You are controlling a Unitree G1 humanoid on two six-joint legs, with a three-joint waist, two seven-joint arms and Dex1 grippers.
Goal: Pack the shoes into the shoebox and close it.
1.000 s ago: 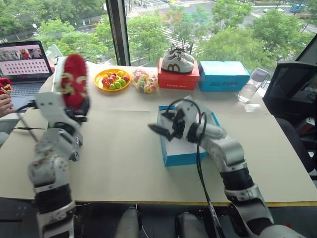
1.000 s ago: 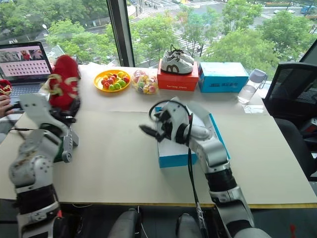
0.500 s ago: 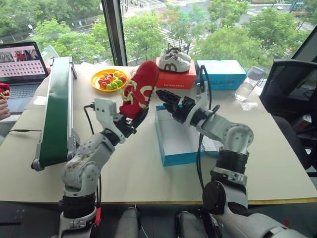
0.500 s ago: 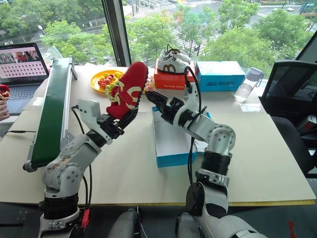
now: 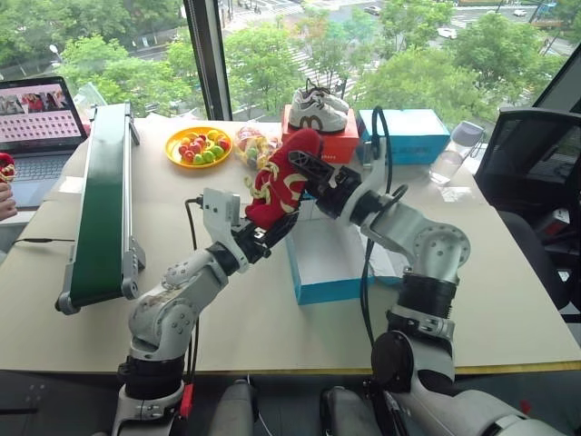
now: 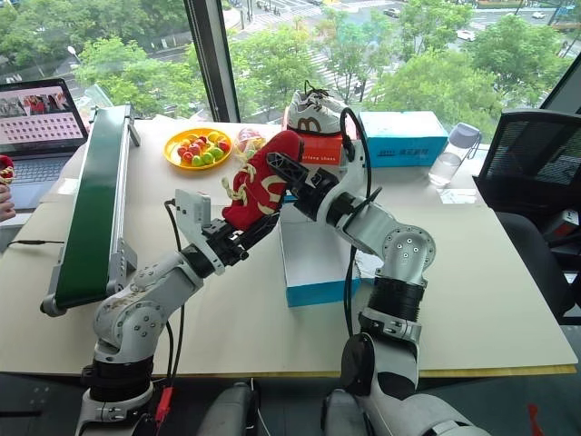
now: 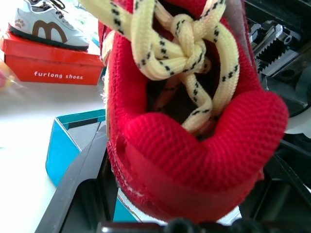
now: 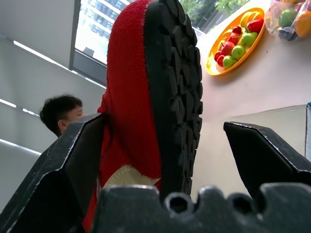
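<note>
My two head cameras look forward and down from above the bench [image 5: 227, 300], taking in its near edge up to the window; both share the red shoebox [image 5: 324, 145] at the far side. My left wrist camera sits right against the red shoe [image 7: 189, 145], facing that same red shoebox [image 7: 53, 68]. My right wrist camera peers along the shoe's black sole [image 8: 177, 97], away from the red shoebox toward the fruit plate [image 8: 235, 46].

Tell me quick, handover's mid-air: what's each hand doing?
Left hand: closed on the red shoe.
Right hand: open, fingers either side of the shoe's sole.
</note>
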